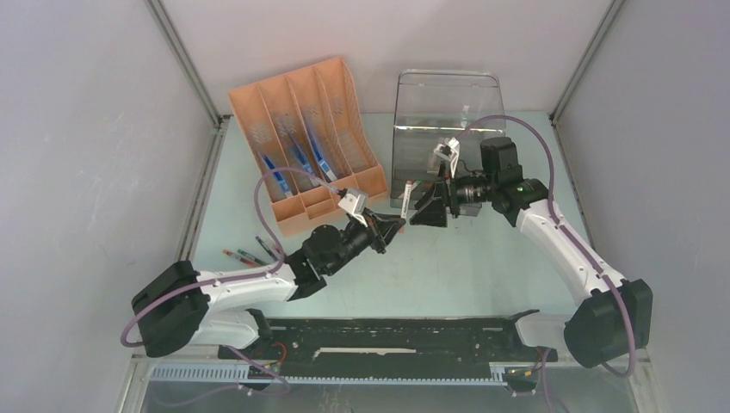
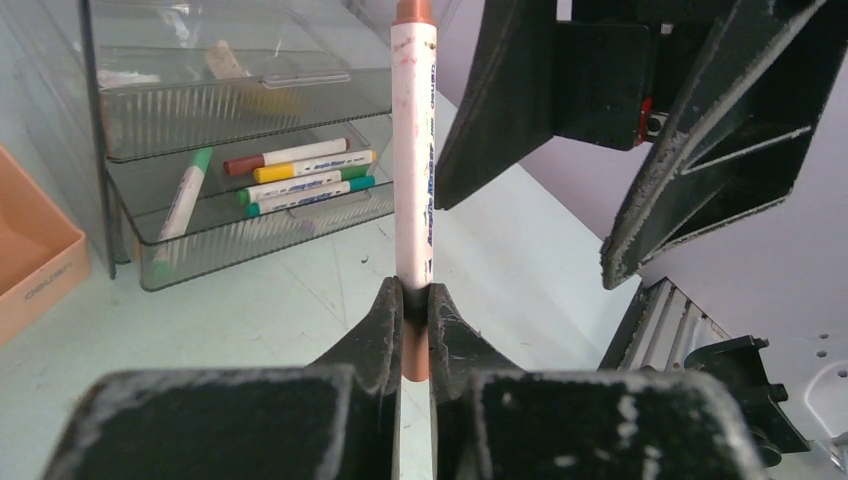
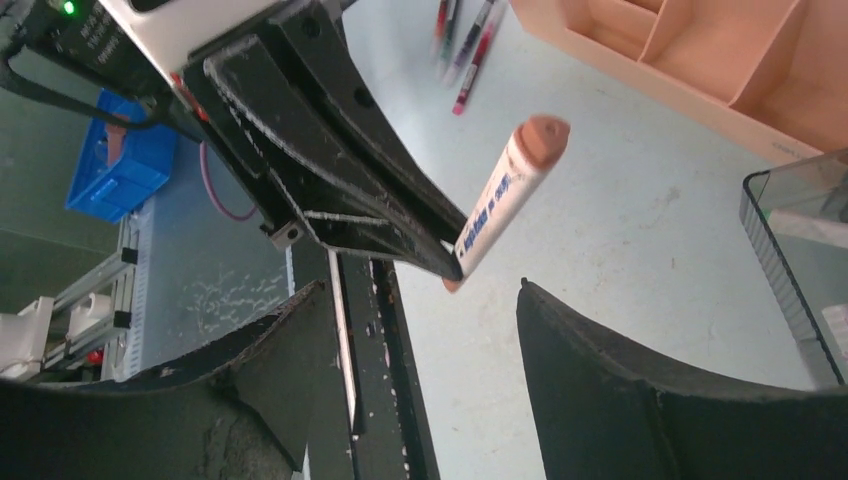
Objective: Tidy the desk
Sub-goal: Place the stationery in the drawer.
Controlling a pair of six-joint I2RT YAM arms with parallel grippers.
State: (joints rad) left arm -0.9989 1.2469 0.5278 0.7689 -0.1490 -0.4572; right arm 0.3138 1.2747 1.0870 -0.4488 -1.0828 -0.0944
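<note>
Our left gripper [image 1: 392,226] is clamped on a marker [image 1: 406,191] above the middle of the desk [image 1: 482,275] in the top view, and our right gripper [image 1: 428,209] sits just beside it, jaws apart. A file rack [image 1: 301,146] and a clear drawer unit [image 1: 443,129] stand at the back; pens [image 1: 252,253] lie at the left. From the left wrist we see the marker upright, its lower end pinched, with more markers [image 2: 300,175] in a drawer. From the right wrist we see it tilted, brown cap [image 3: 540,135] up, our right fingers [image 3: 620,400] wide and clear of it.

Marker [image 2: 413,150] top beyond upper edge
</note>
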